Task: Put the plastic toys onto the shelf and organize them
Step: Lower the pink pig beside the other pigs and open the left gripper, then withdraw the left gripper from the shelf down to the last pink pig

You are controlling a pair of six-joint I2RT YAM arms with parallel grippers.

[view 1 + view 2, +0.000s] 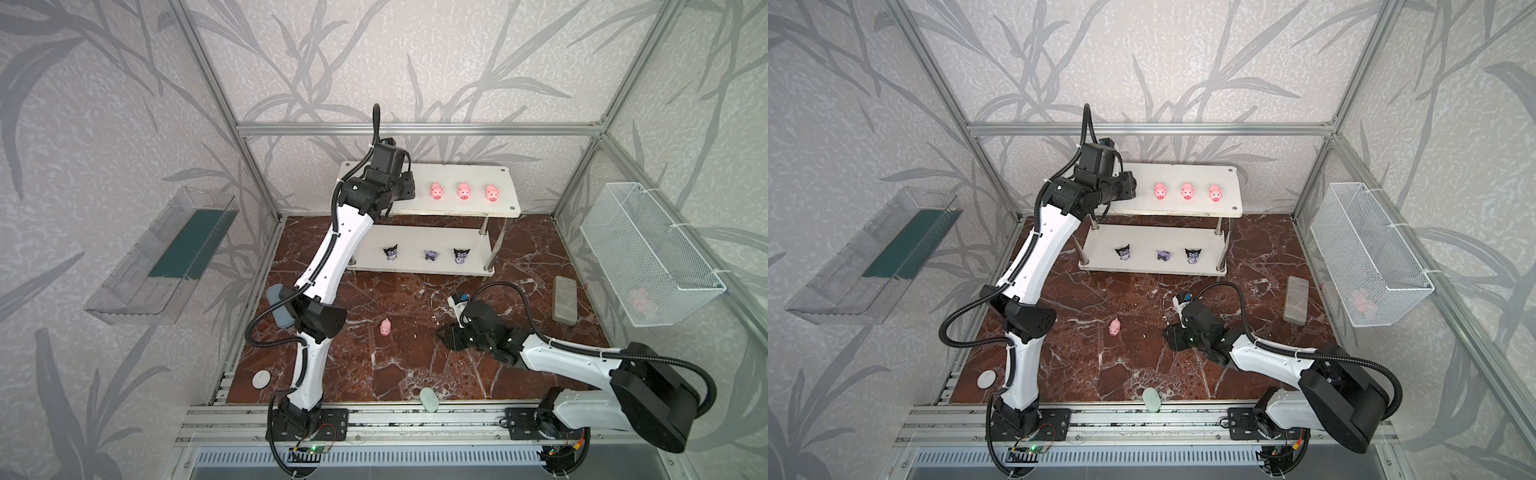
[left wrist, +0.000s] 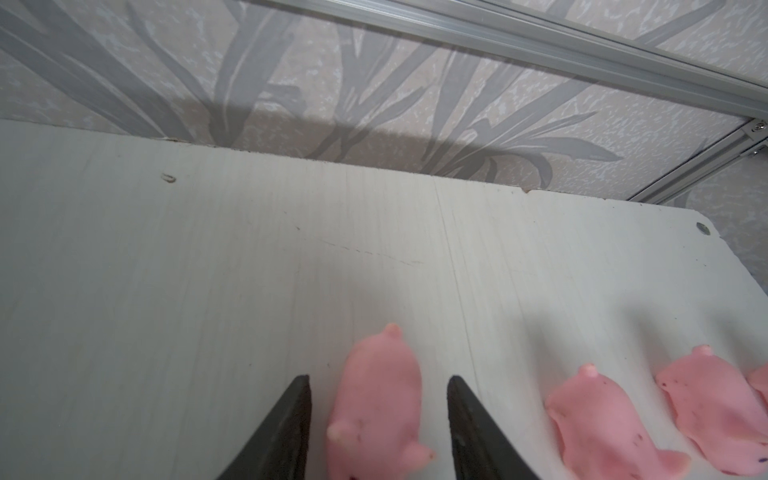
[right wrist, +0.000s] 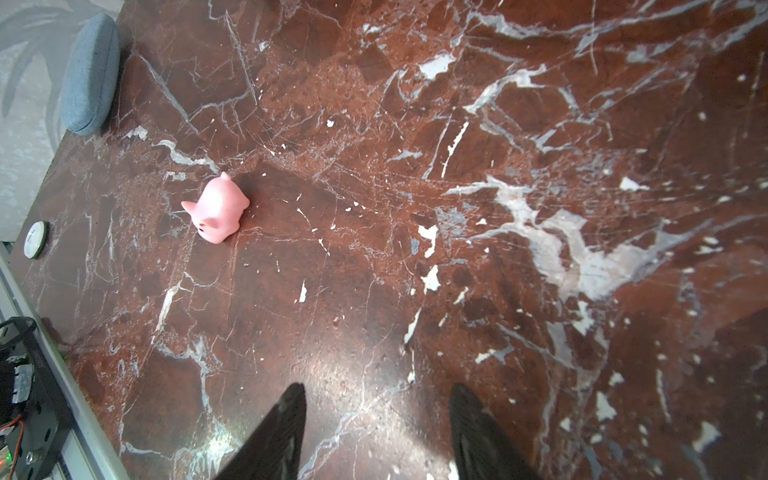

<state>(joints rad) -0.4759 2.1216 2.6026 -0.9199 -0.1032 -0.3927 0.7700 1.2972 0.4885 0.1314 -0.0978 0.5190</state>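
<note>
The white two-tier shelf stands at the back of the table. On its top board three pink pigs stand in a row, to the right of my left gripper. In the left wrist view that gripper is open around one more pig, which rests on the board with a gap on each side. The lower board carries three black-and-purple figurines. One pig lies on the marble table, left of my right gripper, which hangs open and empty low over the table.
A wire mesh basket hangs on the right wall with something pink inside. A clear tray is on the left wall. On the table lie a grey pad, a grey-blue pad, a green oval and a white disc.
</note>
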